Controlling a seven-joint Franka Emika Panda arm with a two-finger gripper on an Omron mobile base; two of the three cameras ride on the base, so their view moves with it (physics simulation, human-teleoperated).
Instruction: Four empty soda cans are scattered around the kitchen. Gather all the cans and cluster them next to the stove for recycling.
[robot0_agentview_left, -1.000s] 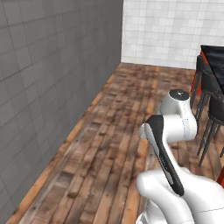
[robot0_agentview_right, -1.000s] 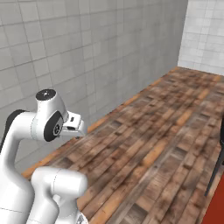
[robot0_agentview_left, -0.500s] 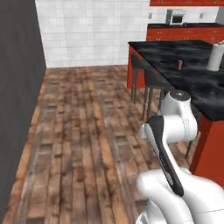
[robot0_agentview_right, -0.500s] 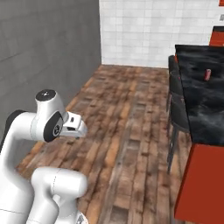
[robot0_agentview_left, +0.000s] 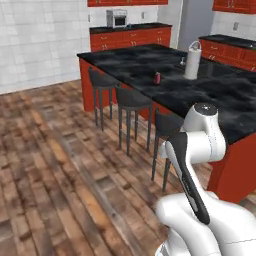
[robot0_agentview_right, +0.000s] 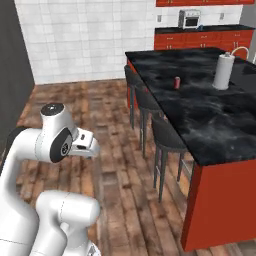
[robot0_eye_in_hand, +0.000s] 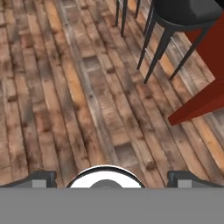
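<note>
A small red cylindrical soda can (robot0_agentview_left: 157, 77) with a silver top stands upright on the long black marbled table (robot0_agentview_left: 210, 95) with red sides, well in from the near edge and apart from everything else on it. In the right base view the same can (robot0_agentview_right: 176, 82) sits left of a tall white paper-towel roll (robot0_agentview_right: 221, 71), which stands upright farther along the table; a curved faucet (robot0_agentview_right: 240, 51) shows just beyond the roll. Three black bar stools (robot0_agentview_left: 129, 100) line the near side of the table, seats tucked at its edge.

Against the far wall runs a row of red cabinets (robot0_agentview_left: 132, 36) with a dark top, carrying a small silver boxy appliance (robot0_agentview_left: 116, 18), probably a microwave, though it is too small to be sure. The floor (robot0_agentview_left: 55, 165) is worn wooden planking, and the wall behind is white tile.

The white arm's tool (robot0_eye_in_hand: 106, 179) points down at the floorboards, beside a stool's black legs (robot0_eye_in_hand: 162, 46) and the red corner of the table base (robot0_eye_in_hand: 203, 100). Its two dark fingertips (robot0_eye_in_hand: 40, 178) stand at opposite edges of the hand view, spread fully wide, with nothing between them and nothing held.
</note>
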